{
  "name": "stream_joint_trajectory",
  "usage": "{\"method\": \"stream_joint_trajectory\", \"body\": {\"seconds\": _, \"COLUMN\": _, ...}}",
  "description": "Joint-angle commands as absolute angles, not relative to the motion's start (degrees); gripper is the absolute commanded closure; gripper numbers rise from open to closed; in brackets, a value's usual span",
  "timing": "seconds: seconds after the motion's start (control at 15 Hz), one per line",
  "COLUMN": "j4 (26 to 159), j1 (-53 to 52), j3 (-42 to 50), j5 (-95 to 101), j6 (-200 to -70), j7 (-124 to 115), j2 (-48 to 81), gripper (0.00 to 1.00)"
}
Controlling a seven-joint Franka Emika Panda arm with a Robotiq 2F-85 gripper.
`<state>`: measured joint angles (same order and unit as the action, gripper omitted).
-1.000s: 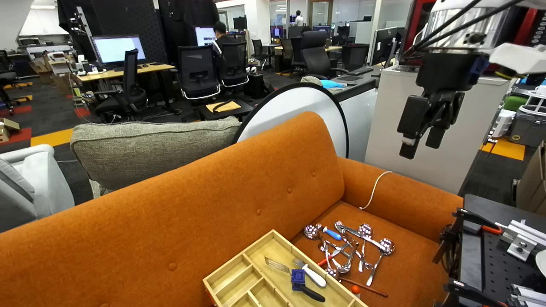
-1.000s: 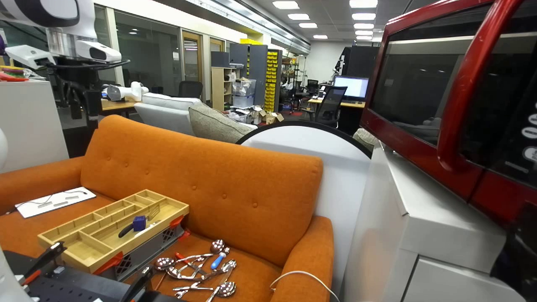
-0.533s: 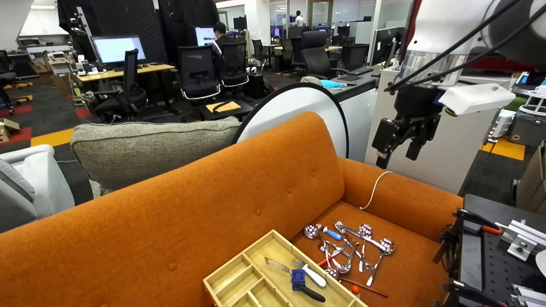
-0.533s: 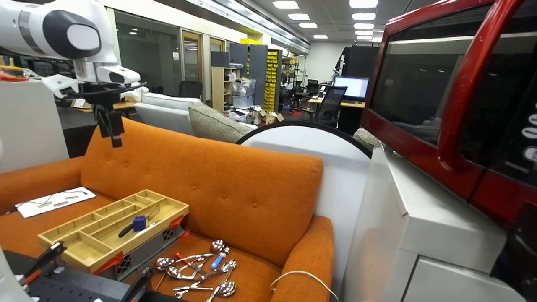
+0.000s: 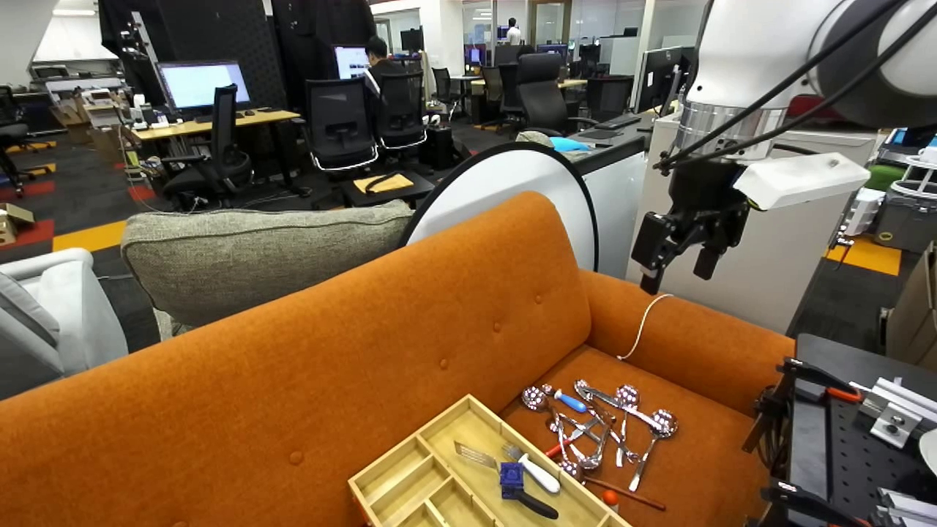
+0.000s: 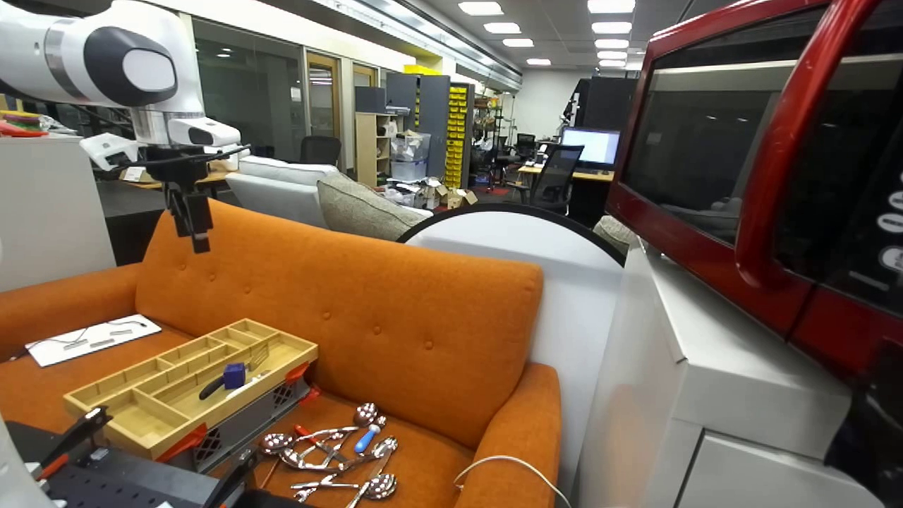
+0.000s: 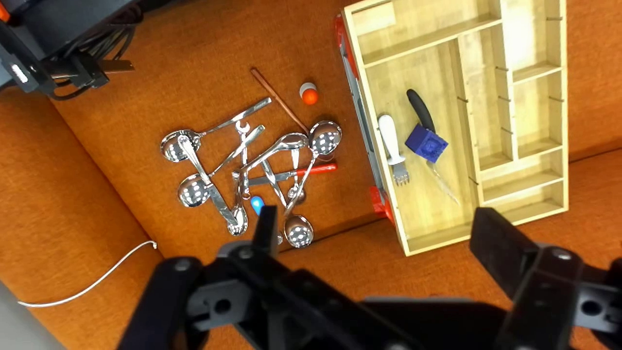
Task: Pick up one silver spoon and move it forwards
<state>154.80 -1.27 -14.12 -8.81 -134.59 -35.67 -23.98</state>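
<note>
Several silver spoons and ladles lie in a loose pile on the orange sofa seat, mixed with other utensils. One silver spoon [image 5: 662,423] lies at the pile's edge in an exterior view; large-bowled spoons also show in an exterior view [image 6: 381,487] and in the wrist view [image 7: 181,146]. Another spoon bowl [image 7: 298,231] lies close to the left finger's tip in the wrist picture. My gripper [image 5: 677,275] hangs high above the sofa, pointing down, well apart from the pile. It also shows in an exterior view [image 6: 200,243]. In the wrist view its fingers [image 7: 376,226] are wide apart with nothing between them.
A divided wooden tray [image 5: 410,439] with a white-handled fork [image 7: 388,133] and a blue block [image 7: 427,143] stands beside the pile. The sofa back [image 6: 338,282] and armrest [image 5: 695,351] rise around the seat. A black clamp-fitted table [image 5: 812,439] borders it.
The arm has swung out over the sofa and lowered, leftward in one exterior picture and rightward in the other. Movement in the last half second is small. The utensils and tray have not moved.
</note>
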Motion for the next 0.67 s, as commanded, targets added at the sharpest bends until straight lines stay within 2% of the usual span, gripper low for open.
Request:
{"method": "stream_joint_trajectory", "body": {"seconds": 0.0, "j4": 153.96, "j1": -1.02, "j3": -14.04, "j5": -7.81, "j6": -135.66, "j7": -38.24, "j2": -22.10, "gripper": 0.00}}
{"method": "stream_joint_trajectory", "body": {"seconds": 0.4, "j4": 152.57, "j1": 1.90, "j3": -13.87, "j5": -5.20, "j6": -144.47, "j7": -55.03, "j2": -9.31, "gripper": 0.00}}
{"method": "stream_joint_trajectory", "body": {"seconds": 0.6, "j4": 151.17, "j1": 1.29, "j3": -10.85, "j5": -4.73, "j6": -147.64, "j7": -59.76, "j2": -1.09, "gripper": 0.00}}
